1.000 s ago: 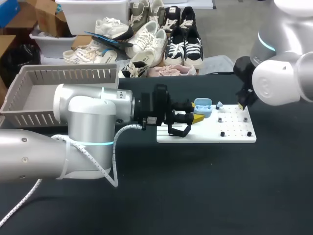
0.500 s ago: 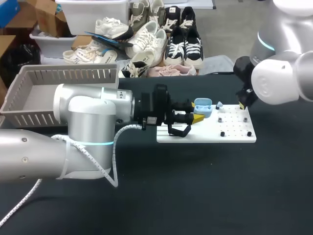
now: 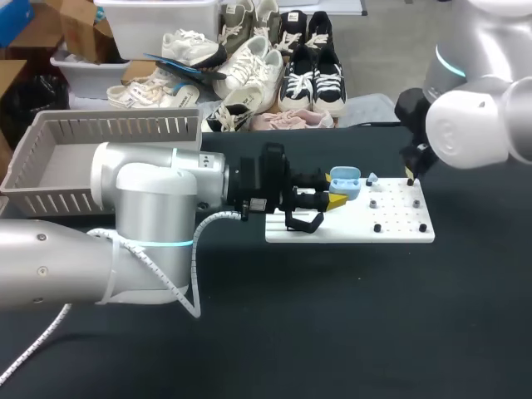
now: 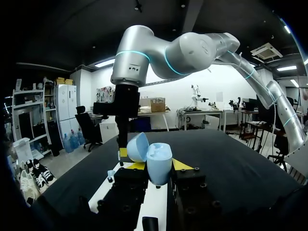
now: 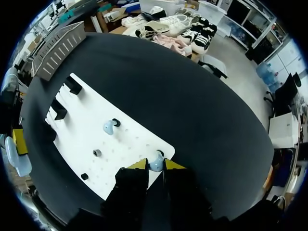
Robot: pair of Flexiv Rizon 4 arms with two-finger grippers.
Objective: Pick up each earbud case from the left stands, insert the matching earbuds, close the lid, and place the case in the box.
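Left hand (image 3: 336, 200) clamps open case (image 4: 155, 156) horizontally; right hand (image 5: 156, 163) pinches earbud (image 5: 155, 166).

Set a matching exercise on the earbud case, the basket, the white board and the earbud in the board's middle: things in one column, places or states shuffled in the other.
1. earbud case
2. basket
3. white board
4. middle earbud

A. grey, slatted walls, at the table's far left
B. flat, drilled with small holes
C. perched on a black peg
D. lid open, held in the jaws of the left gripper

Pairs: 1-D, 2-A, 3-B, 4-C
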